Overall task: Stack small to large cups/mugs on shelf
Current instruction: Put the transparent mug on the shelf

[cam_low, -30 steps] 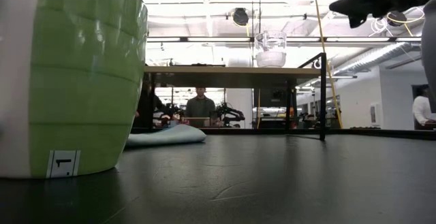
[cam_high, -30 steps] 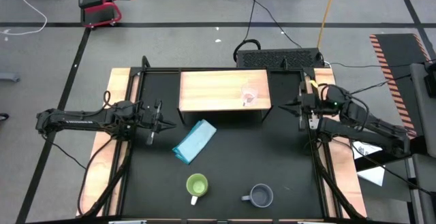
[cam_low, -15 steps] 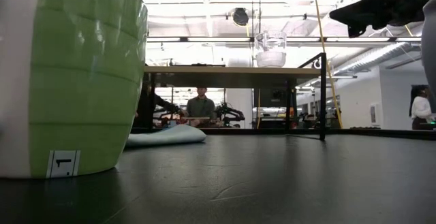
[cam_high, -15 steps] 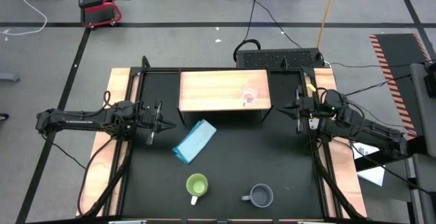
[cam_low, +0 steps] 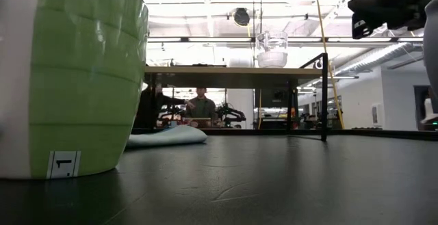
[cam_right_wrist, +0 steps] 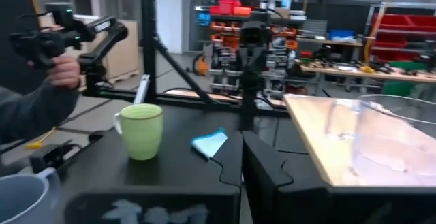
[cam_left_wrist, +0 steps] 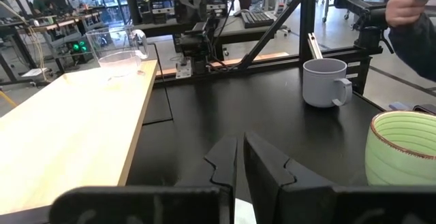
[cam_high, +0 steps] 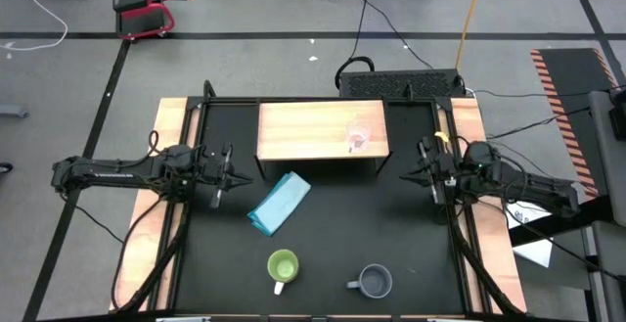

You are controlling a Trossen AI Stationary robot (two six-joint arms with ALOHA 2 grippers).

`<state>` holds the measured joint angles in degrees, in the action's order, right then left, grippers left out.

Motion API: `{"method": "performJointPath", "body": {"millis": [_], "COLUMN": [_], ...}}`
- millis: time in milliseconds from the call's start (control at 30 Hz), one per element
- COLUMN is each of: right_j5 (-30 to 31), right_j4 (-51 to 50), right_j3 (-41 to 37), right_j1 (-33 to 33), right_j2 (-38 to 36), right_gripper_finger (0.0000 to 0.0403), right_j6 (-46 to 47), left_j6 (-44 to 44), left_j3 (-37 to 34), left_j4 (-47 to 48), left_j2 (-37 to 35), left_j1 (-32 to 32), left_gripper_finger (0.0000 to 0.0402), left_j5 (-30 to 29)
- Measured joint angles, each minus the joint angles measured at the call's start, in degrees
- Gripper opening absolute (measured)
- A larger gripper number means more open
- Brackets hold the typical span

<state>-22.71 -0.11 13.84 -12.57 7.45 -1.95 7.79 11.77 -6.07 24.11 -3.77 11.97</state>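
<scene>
The small clear glass cup [cam_high: 359,138] stands on the light-wood rectangular shelf [cam_high: 313,131]. The lime-green mug [cam_high: 282,266] and grey-blue handled mug [cam_high: 375,282] stand on the black table [cam_high: 391,224] – well apart from the shelf. The left gripper [cam_high: 233,175] and right gripper [cam_high: 411,175] hover at the sides, both clenched, holding nothing.

Shelf [cam_high: 313,126]: light-wood rectangular raised board on dark legs, wider than deep, at the table's far middle. Glass cup [cam_high: 358,138]: small, clear, upright, on the shelf near its right front corner. Green mug [cam_high: 283,266]: lime-green, white handle, upright and empty, on the black tabletop near the front edge, left of centre. Grey mug [cam_high: 375,282]: grey-blue, handled, upright and empty, on the tabletop near the front edge, to the right of the green mug, apart from it.
</scene>
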Motion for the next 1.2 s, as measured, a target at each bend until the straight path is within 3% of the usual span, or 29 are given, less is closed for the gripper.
{"method": "performJointPath", "body": {"millis": [367,733,1200], "right_j5": [5.41,16.61,17.52], "right_j4": [1.74,-0.76,-3.38], "right_j3": [-2.65,-5.55,-5.65], "right_j1": [6.59,10.07,10.07], "right_j2": [0.00,0.02,0.00], "right_gripper_finger": [0.0000,0.0000,0.0000], "right_j6": [-1.93,-2.25,-3.40], "left_j6": [-0.55,-0.50,-0.11], "left_j3": [0.00,0.00,0.00], "left_j4": [0.34,0.31,0.31], "left_j2": [0.01,-0.02,-0.02], "left_j1": [-0.01,-0.01,0.00], "left_gripper_finger": [0.0031,0.0031,0.0031], "left_j5": [-0.01,-0.02,-0.04]}}
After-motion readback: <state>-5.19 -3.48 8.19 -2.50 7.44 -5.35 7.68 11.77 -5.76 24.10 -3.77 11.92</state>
